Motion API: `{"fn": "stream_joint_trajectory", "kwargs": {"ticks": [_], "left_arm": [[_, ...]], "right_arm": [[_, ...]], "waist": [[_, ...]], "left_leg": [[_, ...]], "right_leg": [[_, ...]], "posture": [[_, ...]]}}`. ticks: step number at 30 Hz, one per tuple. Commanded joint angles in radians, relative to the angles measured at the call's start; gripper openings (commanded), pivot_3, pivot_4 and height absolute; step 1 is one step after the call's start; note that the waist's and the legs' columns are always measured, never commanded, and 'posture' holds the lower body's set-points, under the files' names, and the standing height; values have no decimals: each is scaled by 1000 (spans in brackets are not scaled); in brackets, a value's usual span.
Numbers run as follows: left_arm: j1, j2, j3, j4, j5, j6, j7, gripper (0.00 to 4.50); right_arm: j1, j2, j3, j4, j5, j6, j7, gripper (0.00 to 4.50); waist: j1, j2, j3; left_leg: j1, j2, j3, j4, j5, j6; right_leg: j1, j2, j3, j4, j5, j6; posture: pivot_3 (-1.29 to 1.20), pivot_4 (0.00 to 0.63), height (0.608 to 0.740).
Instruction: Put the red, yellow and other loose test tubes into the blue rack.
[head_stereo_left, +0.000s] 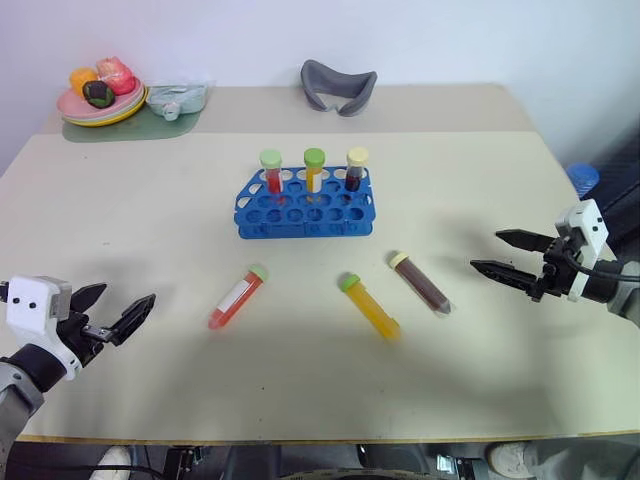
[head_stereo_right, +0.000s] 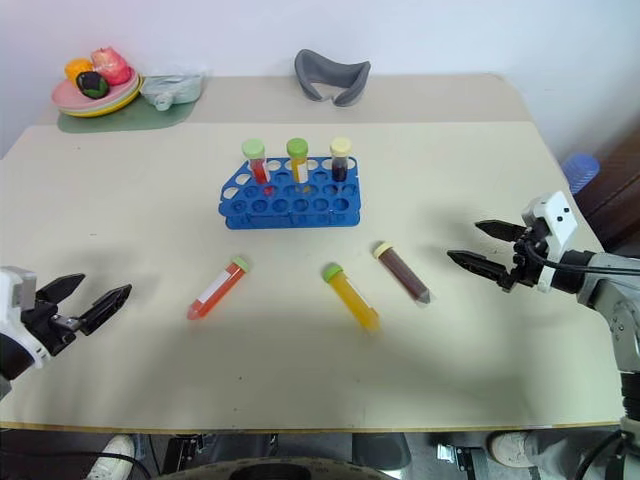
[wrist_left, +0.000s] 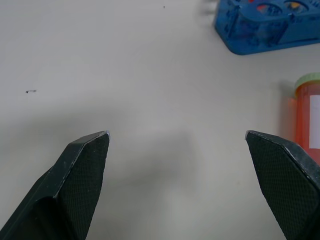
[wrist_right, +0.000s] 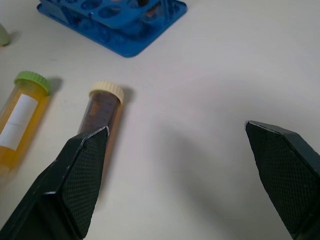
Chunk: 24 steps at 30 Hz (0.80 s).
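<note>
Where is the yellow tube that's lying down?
In the head views, the yellow tube lies on the table in front of the blue rack, between the red tube and the brown tube.

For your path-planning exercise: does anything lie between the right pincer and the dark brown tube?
Nothing visible does. Bare table separates the open right pincer from the dark brown tube; the yellow tube lies beyond it.

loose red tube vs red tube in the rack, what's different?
Pose: the loose red tube lies flat on the table, while the racked red tube stands upright in the blue rack.
Place: the loose one sits in front of the rack, nearer the left gripper; the racked one fills the back row's left end.
Shared: both hold red liquid under a pale green cap.
</note>
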Motion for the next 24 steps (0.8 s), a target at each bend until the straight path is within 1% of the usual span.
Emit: {"fn": "stream_joint_trajectory", "kwargs": {"ticks": [1,5,10,15,19,21,24], "left_arm": [[4,18,46,-33,-22,-7,-14,4485],[-31,18,17,-25,-8,-16,0,4485],[-85,30,-27,-37,-18,3,0,4485],[-164,48,-97,-46,-39,12,-12,4485],[-275,77,-238,-46,-32,14,-54,4485],[-329,94,-338,-46,-5,-5,-102,4485],[-407,95,-478,-60,26,-25,-147,4485]], "right_arm": [[-19,-20,-11,-25,14,9,19,4491],[-28,-22,-10,-16,1,2,23,4491],[-13,-41,-48,-48,10,33,8,4491],[24,-66,-85,-162,41,120,-31,4491],[-19,-126,-52,-292,81,292,-88,4491],[-34,-172,-4,-357,58,356,-124,4491],[-67,-195,37,-448,88,468,-179,4491]], "waist": [[0,0,0],[0,0,0],[0,0,0],[1,0,0],[1,1,0],[0,1,0],[1,1,0]], "left_leg": [[0,0,0,0,0,0],[0,0,0,0,0,0],[0,0,0,0,0,0],[0,0,0,0,0,0],[0,0,0,1,0,0],[0,0,0,1,0,0],[0,0,0,0,0,0]], "right_leg": [[0,0,0,0,0,0],[0,0,0,0,0,0],[0,0,0,0,0,0],[0,0,0,0,0,0],[0,0,0,1,0,0],[0,0,0,1,0,0],[0,0,0,1,0,0]], "posture": [[0,150,740],[0,150,740],[0,150,740],[0,150,740],[0,150,740],[0,150,740],[0,150,740]]}}
